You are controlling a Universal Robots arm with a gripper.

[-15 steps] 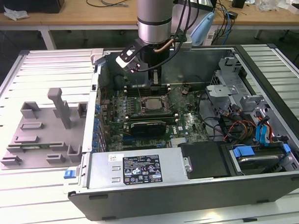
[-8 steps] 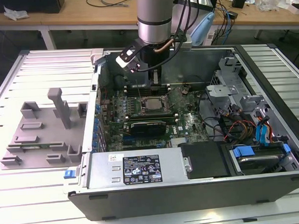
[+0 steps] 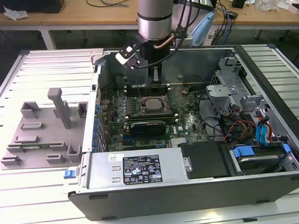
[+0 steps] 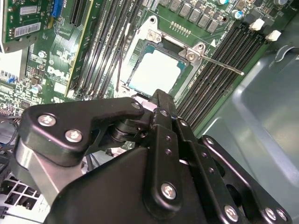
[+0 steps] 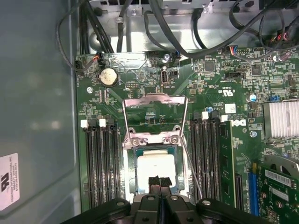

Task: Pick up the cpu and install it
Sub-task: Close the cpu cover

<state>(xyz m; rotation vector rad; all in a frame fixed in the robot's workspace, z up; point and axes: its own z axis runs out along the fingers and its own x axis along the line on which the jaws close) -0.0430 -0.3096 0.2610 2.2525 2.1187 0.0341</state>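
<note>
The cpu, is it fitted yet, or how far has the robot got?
The cpu already lies in its socket. The gripper, shut and holding nothing, is just over the chip's edge. Left: the hinged metal frame stands open, not yet clamped down.

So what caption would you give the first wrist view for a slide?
Closed gripper over the cpu lying in its open motherboard socket.

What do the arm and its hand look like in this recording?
The arm is a silver-grey metal cylinder ending in a black wrist. Black cables run down beside it, and a small white-and-black module is mounted at the wrist. The hand is matte black, built of jointed link bars fixed with silver screws, and ends in two narrow fingers.
</note>
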